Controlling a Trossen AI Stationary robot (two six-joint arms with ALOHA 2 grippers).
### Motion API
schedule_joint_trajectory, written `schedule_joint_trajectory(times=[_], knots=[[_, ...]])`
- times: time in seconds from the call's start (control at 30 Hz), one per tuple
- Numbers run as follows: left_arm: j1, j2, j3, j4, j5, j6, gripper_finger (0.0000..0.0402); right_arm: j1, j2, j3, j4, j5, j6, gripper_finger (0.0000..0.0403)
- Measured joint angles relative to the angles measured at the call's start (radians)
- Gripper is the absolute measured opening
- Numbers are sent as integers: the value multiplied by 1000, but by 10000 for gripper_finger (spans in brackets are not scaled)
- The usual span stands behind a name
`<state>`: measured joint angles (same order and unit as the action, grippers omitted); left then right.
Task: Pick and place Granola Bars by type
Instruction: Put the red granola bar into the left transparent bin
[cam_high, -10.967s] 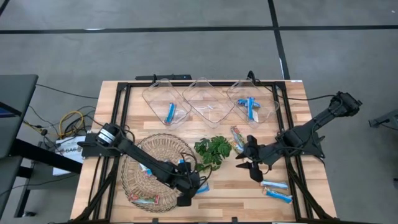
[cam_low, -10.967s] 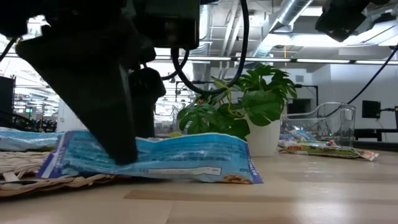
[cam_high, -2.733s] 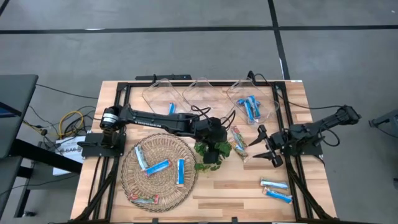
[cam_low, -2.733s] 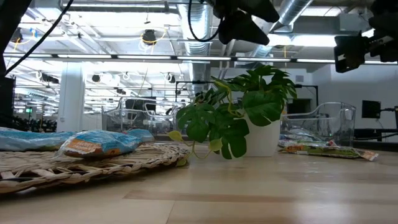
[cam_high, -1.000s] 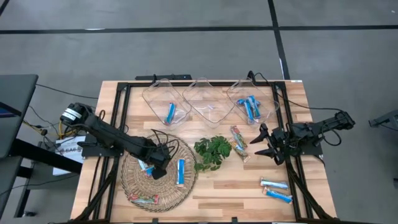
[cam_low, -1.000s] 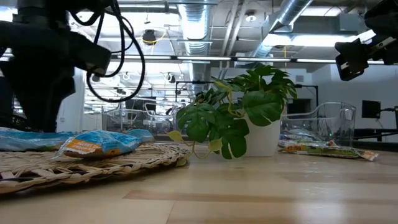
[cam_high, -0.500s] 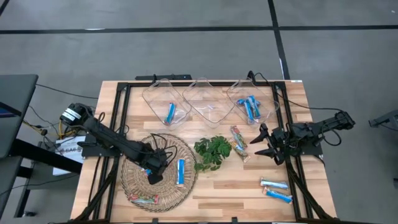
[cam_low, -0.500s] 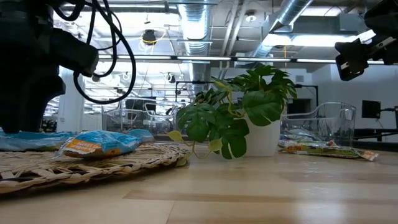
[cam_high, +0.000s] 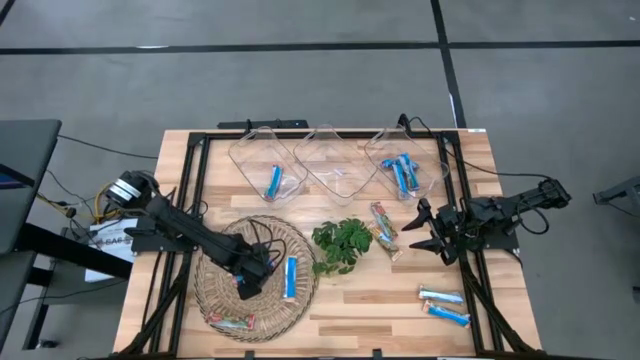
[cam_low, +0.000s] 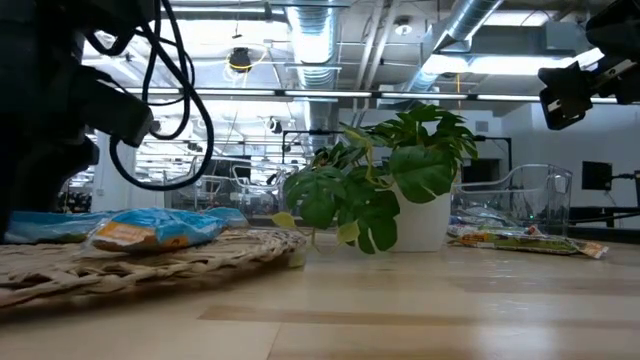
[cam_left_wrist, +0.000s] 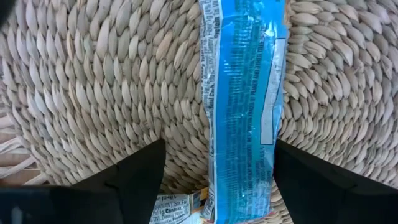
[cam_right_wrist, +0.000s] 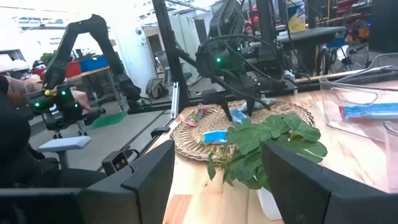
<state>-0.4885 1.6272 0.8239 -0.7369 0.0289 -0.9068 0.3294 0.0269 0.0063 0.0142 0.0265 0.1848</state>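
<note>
A round wicker basket (cam_high: 215, 290) holds blue granola bars and one multicoloured bar (cam_high: 232, 322). My left gripper (cam_high: 247, 280) is low over the basket, open. Its fingers (cam_left_wrist: 140, 174) stand on either side of a blue-and-white bar (cam_left_wrist: 242, 74) that lies flat on the weave. A second blue bar (cam_high: 290, 277) lies just beside it. My right gripper (cam_high: 425, 238) hovers open at the table's right side, holding nothing. Two multicoloured bars (cam_high: 383, 225) and two blue bars (cam_high: 443, 305) lie on the table near it. My left gripper comes from above, pointing down, with its open fingers on the two long sides of the blue bar (cam_left_wrist: 217, 155), across its width. The bar lies flat on the basket. I cannot tell whether the fingers touch the bar or the weave.
Three clear bins stand along the far edge: the left bin (cam_high: 262, 150) holds one blue bar, the middle bin (cam_high: 335, 170) shows none, the right bin (cam_high: 425, 165) holds several blue ones. A potted green plant (cam_high: 342, 245) stands between the basket and the multicoloured bars.
My left gripper has moved well toward the table's left and down over the basket, ending astride the blue bar. The right arm has moved sideways and turned, and its gripper has opened wider.
</note>
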Motion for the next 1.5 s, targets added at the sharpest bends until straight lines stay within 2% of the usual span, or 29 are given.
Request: schedule_joint_trajectory(times=[0.2,0.67,0.93,1.07,1.17,1.27,1.5], knots=[[-2,7,36,-22,-29,46,268,0,0,0,0,0,0,232],[-2,3,46,-3,-43,39,132,0,0,0,0,0,0,232],[0,-60,44,5,-69,-20,87,0,0,0,0,0,0,232],[-1,-113,44,42,-116,-31,74,0,0,0,0,0,0,232],[-1,-163,44,75,-177,-29,67,0,0,0,0,0,0,232],[0,-223,44,136,-280,3,66,0,0,0,0,0,0,232],[56,-366,46,272,-665,132,66,0,0,0,0,0,0,232]])
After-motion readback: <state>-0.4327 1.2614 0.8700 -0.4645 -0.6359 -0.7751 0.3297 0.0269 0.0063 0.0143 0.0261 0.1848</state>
